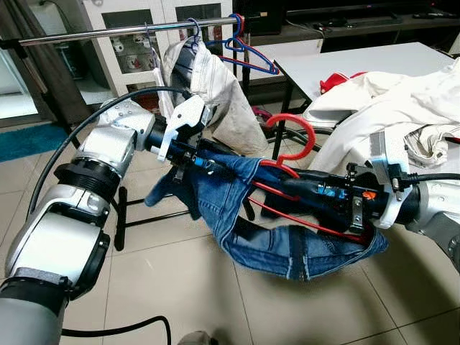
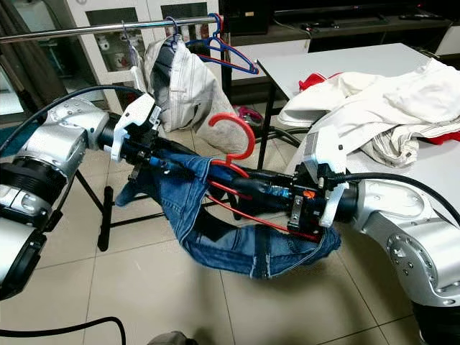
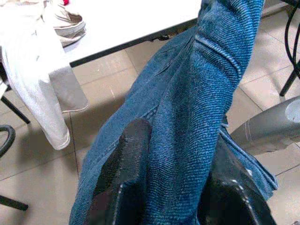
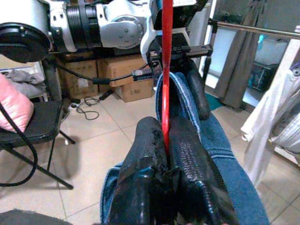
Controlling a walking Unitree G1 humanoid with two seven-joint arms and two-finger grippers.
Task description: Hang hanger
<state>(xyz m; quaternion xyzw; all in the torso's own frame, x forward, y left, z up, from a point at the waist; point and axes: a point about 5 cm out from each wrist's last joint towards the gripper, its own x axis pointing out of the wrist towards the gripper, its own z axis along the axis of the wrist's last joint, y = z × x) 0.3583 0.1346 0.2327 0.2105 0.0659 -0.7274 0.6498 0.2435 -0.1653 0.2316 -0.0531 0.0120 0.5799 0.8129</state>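
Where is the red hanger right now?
In the left eye view, the red plastic hanger sits mid-scene between both grippers, blue denim jeans draped on it, below the metal rail.

Beige tiled floor, white table (clothes heaped), glass-fronted cabinet behind.

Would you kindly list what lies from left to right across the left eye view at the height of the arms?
Left arm → left tool → blue jeans → red hanger → right tool → right arm.
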